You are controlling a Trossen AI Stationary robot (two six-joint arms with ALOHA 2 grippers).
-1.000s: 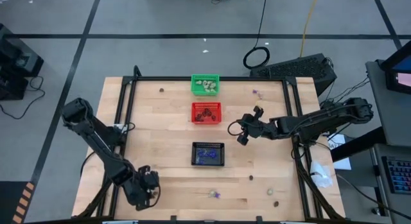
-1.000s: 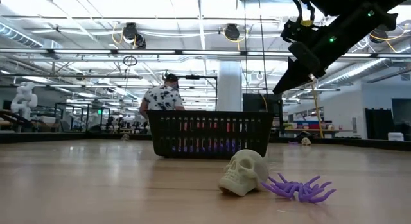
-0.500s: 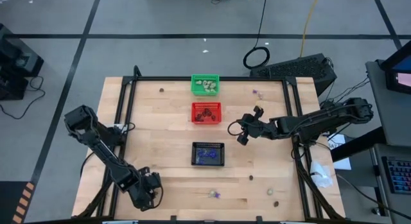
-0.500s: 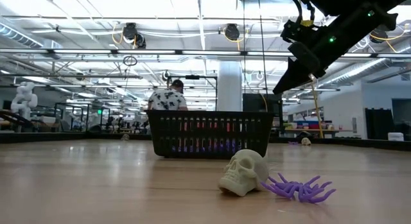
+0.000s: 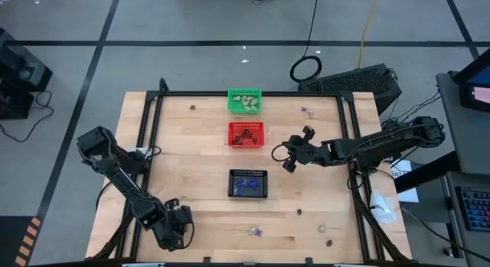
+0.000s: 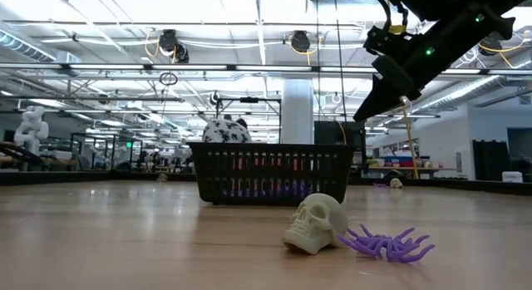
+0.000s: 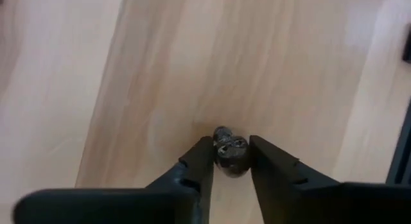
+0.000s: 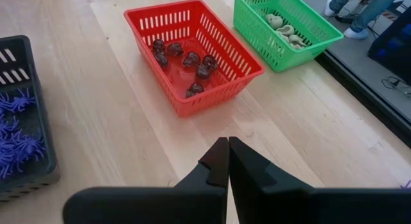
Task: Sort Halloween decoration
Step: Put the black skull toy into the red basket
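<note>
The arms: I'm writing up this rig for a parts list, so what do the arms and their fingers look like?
Both arms are dark, nearly black, built of jointed segments with black cables along them. The left gripper has two flat, dark, tapered fingers; the right gripper has the same, narrowing to thin tips. In the low view a small green light glows on the right arm.

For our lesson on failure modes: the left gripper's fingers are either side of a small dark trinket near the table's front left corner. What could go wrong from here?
1. The dark trinket is small and rounded; it may squirt out from the left gripper as the fingers close.
2. The red basket holding the dark pieces lies far across the table, so a weak grip could drop it on the way.
</note>
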